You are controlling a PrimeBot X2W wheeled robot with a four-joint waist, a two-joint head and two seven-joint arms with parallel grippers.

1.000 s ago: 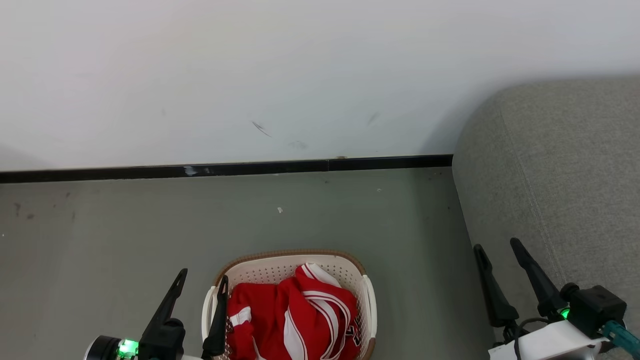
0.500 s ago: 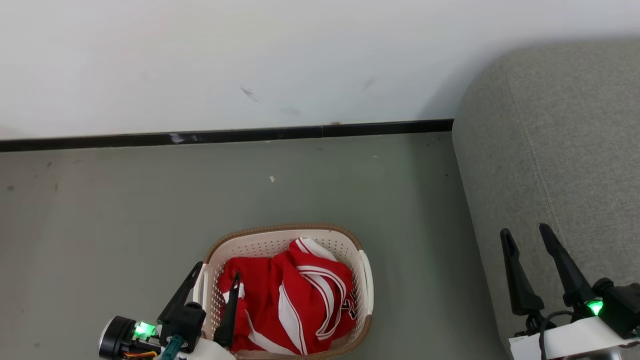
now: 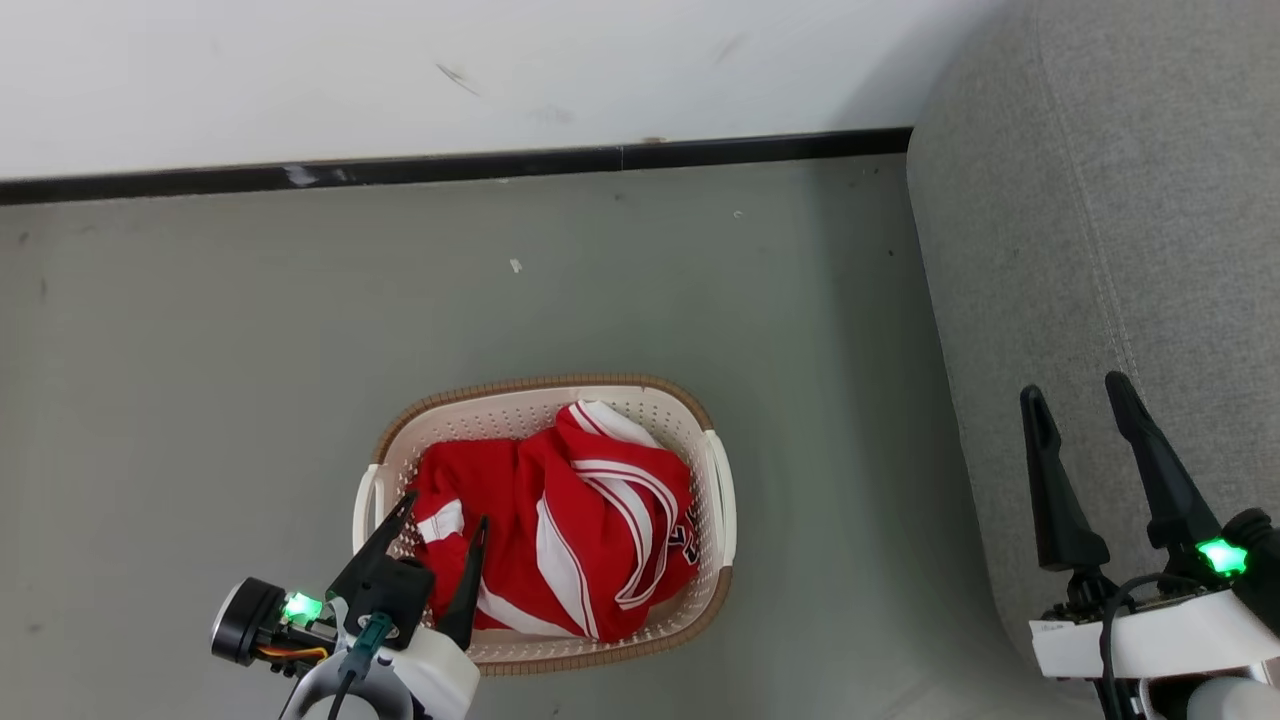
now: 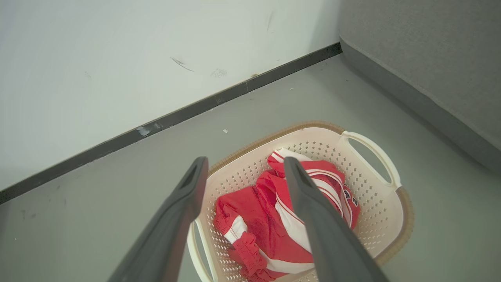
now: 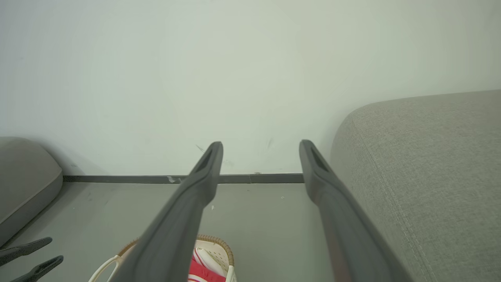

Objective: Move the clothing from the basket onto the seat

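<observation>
Red clothing (image 3: 560, 525) with white stripes lies bunched inside the cream perforated basket (image 3: 715, 480) on the floor; dark lettering shows at its right edge. The left wrist view looks down on the same clothing (image 4: 270, 219) and basket (image 4: 372, 152). My left gripper (image 3: 445, 510) is open above the basket's left handle, fingers over the fabric with nothing between them. My right gripper (image 3: 1075, 395) is open over the grey sofa seat (image 3: 1120, 200) at the right. In the right wrist view the gripper (image 5: 260, 145) points at the wall, the basket rim (image 5: 213, 239) low down.
A white wall with a black baseboard (image 3: 450, 168) runs behind the grey floor (image 3: 200, 350). The sofa's rounded edge borders the floor on the right. Another grey cushion (image 5: 23, 184) shows at the left of the right wrist view.
The head camera has tilted down, so basket and baseboard sit higher in the picture. My left gripper has moved in over the basket's left side. Both grippers stay open.
</observation>
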